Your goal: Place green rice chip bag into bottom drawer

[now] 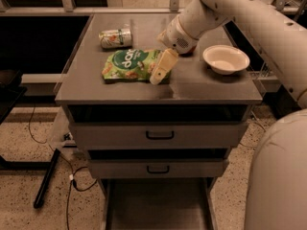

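Note:
The green rice chip bag [128, 64] lies flat on the cabinet top, left of centre, with its dark green logo facing up. My gripper [159, 72] reaches down from the right and sits at the bag's right edge, a hand's width above the cabinet top. The bottom drawer [156, 206] is pulled out at the foot of the cabinet, and its flat grey floor shows nothing in it.
A small green-and-white can [115, 37] lies on its side behind the bag. A white bowl [225, 59] stands at the right of the top [211, 87]. Two shut grey drawers with black handles [159, 135] are above the open one. Cables lie on the floor at left.

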`<state>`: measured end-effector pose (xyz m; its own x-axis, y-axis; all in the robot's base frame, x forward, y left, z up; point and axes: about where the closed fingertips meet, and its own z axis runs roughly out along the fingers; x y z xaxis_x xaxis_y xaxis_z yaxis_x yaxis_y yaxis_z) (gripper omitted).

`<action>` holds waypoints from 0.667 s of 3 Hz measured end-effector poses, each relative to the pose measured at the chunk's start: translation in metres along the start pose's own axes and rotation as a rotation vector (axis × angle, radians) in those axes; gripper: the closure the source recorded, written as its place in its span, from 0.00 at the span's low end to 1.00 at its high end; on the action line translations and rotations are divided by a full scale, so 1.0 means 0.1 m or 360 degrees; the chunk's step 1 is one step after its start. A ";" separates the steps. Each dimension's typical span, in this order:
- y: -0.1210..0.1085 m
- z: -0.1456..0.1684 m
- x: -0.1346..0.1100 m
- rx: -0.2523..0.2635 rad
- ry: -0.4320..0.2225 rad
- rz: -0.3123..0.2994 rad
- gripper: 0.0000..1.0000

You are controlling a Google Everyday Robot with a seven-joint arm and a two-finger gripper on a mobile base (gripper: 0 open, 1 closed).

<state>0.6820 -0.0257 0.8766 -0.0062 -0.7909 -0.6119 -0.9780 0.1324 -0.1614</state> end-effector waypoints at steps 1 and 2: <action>0.01 0.22 0.07 0.0092 0.0156 0.0043 0.00; 0.00 0.38 0.20 0.0115 0.0217 0.0106 0.00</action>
<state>0.6903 -0.0185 0.8350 -0.1038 -0.8520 -0.5131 -0.9569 0.2263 -0.1822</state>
